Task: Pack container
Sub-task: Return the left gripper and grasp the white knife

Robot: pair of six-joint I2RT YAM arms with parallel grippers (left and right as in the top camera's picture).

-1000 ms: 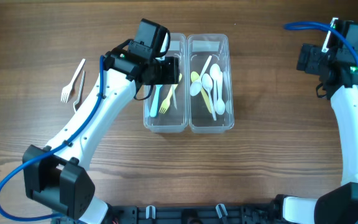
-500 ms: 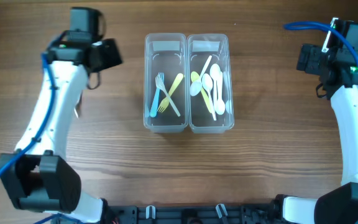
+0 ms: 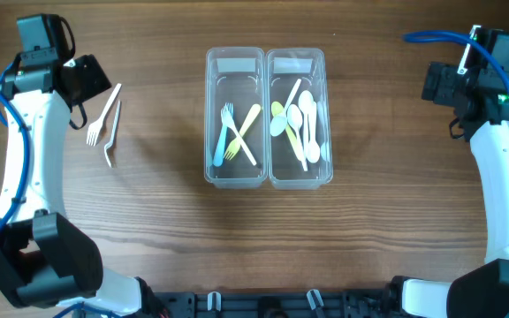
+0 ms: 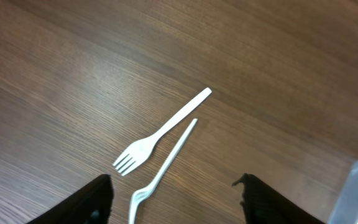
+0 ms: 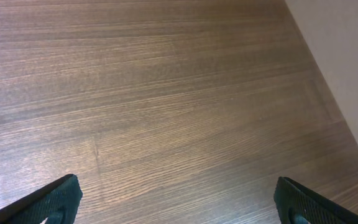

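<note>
Wood table [image 3: 166, 230] carries twin bins [image 3: 237, 64], forks [image 3: 233, 134] sorted left, spoons [image 3: 304, 124] right. Two white forks [image 4: 160, 132] lie unpacked at nine o'clock; above them the left gripper [image 4: 174, 186] hangs spread and empty, likely to pick one. At three o'clock the right gripper [image 5: 179, 208] idles wide open.

White rounded shells cover the left arm [image 3: 26, 163] and right arm [image 3: 502, 177], with boxy black joint housings [image 3: 47, 265]; thin blue cables [image 3: 436, 35] trail alongside (in loose loops). The left hand [image 4: 176, 183] is black.
</note>
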